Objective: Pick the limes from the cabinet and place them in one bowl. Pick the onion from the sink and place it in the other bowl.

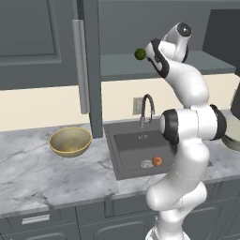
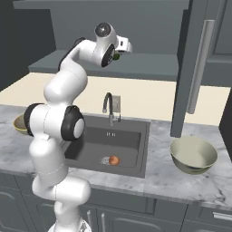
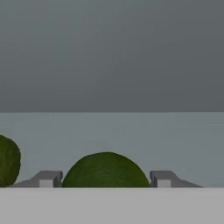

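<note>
Currently the gripper point(image 3: 105, 178) is up inside the open cabinet point(image 1: 47, 42), jaws closed on one lime point(image 3: 105, 171) sitting between the fingertips point(image 3: 47, 178) on the grey shelf point(image 3: 131, 140). Clamped already as far as I can tell: no gaps show on either side. Lined up this way, probably so a straight close could grab it.

Counts:
- Limes: two. Second lime point(image 3: 8, 161) is off to the side on the same shelf, apart from the first.
- Onion point(image 1: 157, 161): one, in the sink point(image 1: 136, 150) beside the drain point(image 1: 146, 163).
- Bowls: two, both with nothing in them. Golden-tan bowl point(image 1: 70, 141) on the counter point(image 1: 42, 173) one side of the sink, cream-grey bowl point(image 2: 194, 155) on the other.
</note>
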You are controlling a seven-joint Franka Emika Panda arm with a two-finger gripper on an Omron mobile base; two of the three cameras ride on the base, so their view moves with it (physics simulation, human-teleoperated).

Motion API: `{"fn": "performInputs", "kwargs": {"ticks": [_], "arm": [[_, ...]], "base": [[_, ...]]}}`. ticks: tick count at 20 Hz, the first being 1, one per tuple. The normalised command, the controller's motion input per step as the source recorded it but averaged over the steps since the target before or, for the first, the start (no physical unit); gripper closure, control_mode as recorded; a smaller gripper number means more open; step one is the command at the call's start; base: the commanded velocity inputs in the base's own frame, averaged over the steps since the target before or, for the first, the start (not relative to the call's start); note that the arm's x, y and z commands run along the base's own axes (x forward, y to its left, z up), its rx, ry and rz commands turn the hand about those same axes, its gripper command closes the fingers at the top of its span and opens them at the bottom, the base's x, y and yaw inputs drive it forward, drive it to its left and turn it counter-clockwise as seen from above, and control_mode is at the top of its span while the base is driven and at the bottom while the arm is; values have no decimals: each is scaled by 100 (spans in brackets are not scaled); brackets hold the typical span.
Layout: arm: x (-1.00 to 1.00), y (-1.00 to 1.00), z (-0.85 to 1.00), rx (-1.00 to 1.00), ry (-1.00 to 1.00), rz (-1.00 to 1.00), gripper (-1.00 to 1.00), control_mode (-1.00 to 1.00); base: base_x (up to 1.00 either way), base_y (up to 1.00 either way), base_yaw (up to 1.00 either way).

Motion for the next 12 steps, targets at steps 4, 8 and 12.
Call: {"fn": "performInputs", "kwargs": {"ticks": [4,8,12], "arm": [[-7,0,-33,0,10,0,100,-100],[-17,0,-29,0,1,0,100,-100],[-32,0,-29,0,0,0,100,-100]], "base": [[0,0,0],[0,0,0],[0,0,0]]}}
